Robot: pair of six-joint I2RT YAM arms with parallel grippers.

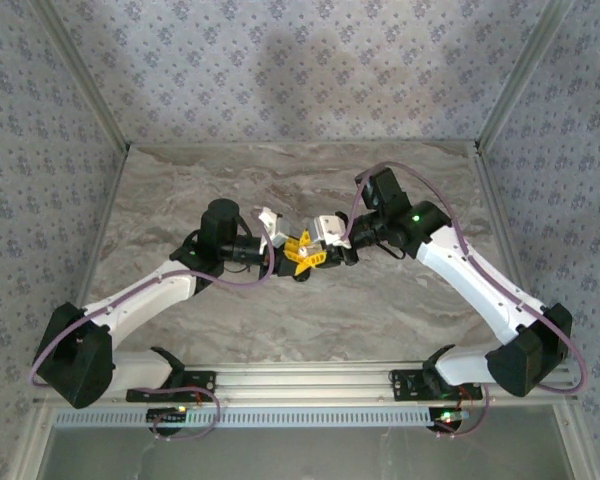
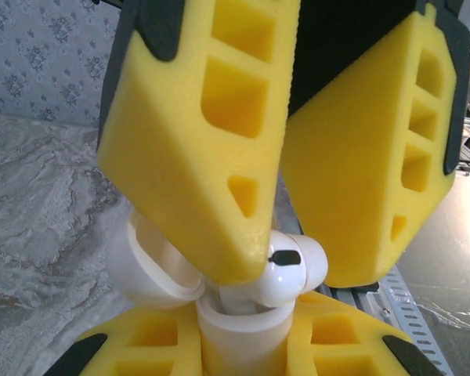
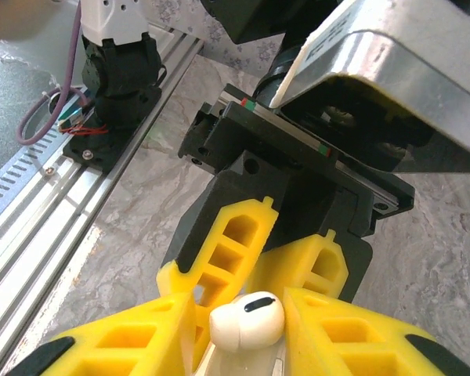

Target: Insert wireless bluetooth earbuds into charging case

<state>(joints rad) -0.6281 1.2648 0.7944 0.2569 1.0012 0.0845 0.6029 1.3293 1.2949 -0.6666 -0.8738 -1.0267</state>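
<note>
**Earbud at the mouth of the held case**

We see the earbud [image 2: 286, 270], a small glossy white piece with a black oval mark, sitting at the open top of the charging case [image 2: 239, 341]. Its rounded head pokes out above the rim and leans to the right in the left wrist view. The case stands upright between the fingers that hold it, with its lid [image 2: 145, 262] swung open to the left. The left fingers [image 2: 341, 341] are clamped on the case from either side, their yellow pads pressed against its white walls.

From above, the right fingers [image 2: 204, 133] come down on either side of the earbud. The tip of one rests on it and the other stands just beside it. In the right wrist view the earbud [image 3: 247, 319] sits between the right fingers [image 3: 125, 345], with the left fingers [image 3: 227, 243] just beyond it. The right fingers stand slightly apart, yet we cannot tell whether they grip the earbud or merely flank it.

In the top view the left fingers [image 1: 295, 258] and right fingers [image 1: 322, 245] meet tip to tip over the middle of the marbled tabletop [image 1: 300, 170]. Both arms reach in from the aluminium rail [image 1: 310, 380] at the near edge.
</note>
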